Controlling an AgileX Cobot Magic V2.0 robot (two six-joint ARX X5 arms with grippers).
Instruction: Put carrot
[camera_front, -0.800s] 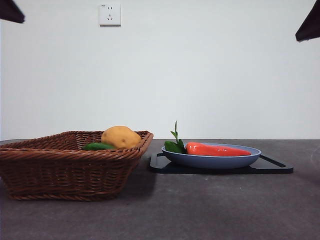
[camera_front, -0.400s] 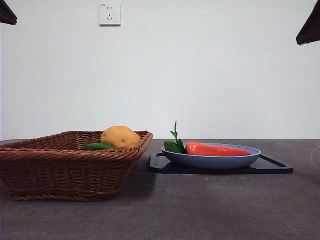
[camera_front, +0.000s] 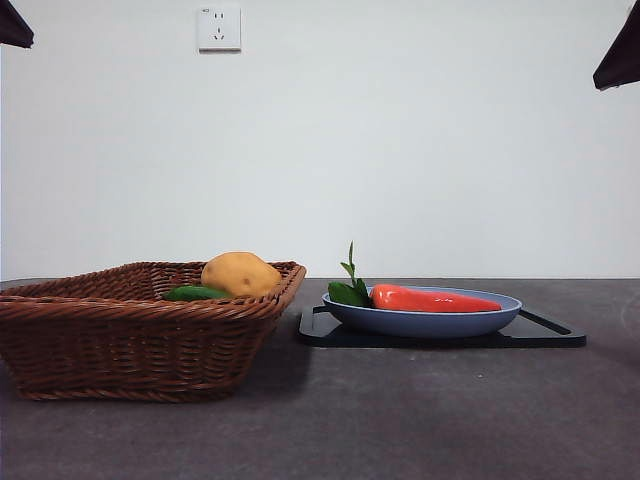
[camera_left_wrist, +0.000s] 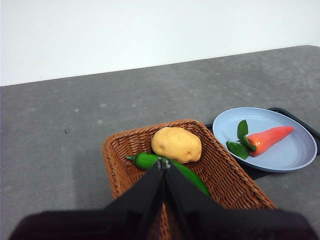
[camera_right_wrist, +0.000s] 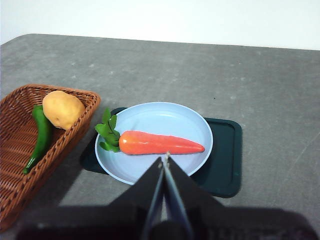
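Both arms raised and waiting, jaws pressed together.

The left gripper (camera_left_wrist: 163, 162) rises from the lower centre of the left wrist picture, its two black jaws meeting in a thin seam at a pointed tip. The right gripper (camera_right_wrist: 165, 157) rises from the lower centre of the right wrist picture the same way, jaws closed to a narrow point and holding nothing. In the front picture only two black tips show, one at the upper left corner and one at the upper right corner.
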